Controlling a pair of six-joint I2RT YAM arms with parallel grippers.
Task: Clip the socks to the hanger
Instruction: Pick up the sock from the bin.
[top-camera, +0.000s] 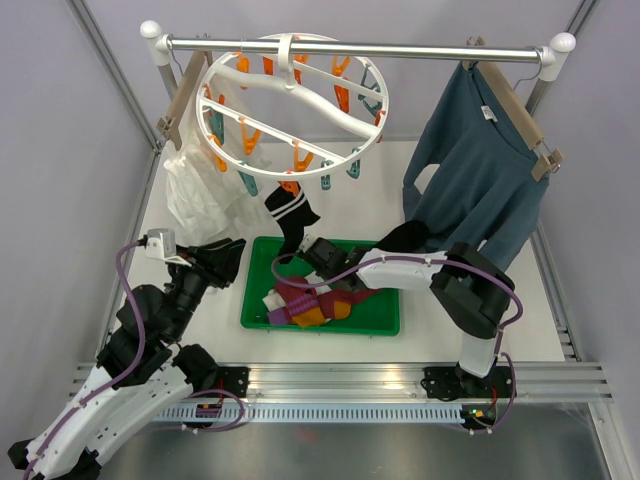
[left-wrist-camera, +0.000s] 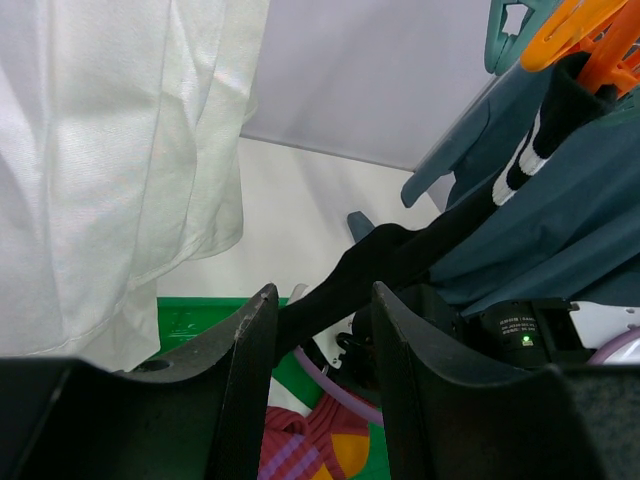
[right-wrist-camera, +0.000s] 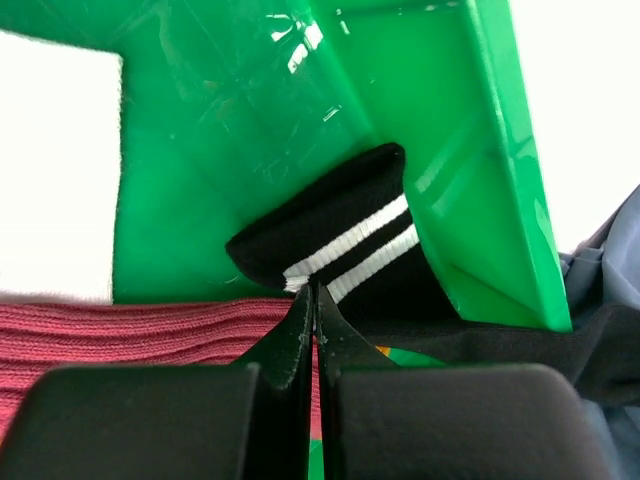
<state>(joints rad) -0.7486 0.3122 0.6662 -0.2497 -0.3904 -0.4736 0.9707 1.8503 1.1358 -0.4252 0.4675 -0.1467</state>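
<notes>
The right gripper (right-wrist-camera: 313, 292), jaws pressed together, touches the cuff edge of the black white-striped fabric sock (right-wrist-camera: 330, 220) lying straight ahead in the green plastic tray (right-wrist-camera: 250, 110) — the left gripper (left-wrist-camera: 320, 300), parted and empty, is farther off.

You get bright, even light from above and soft shadows; glare streaks your green tray (right-wrist-camera: 200, 150), and both wrist views blur the near fingers (left-wrist-camera: 240, 380)
</notes>
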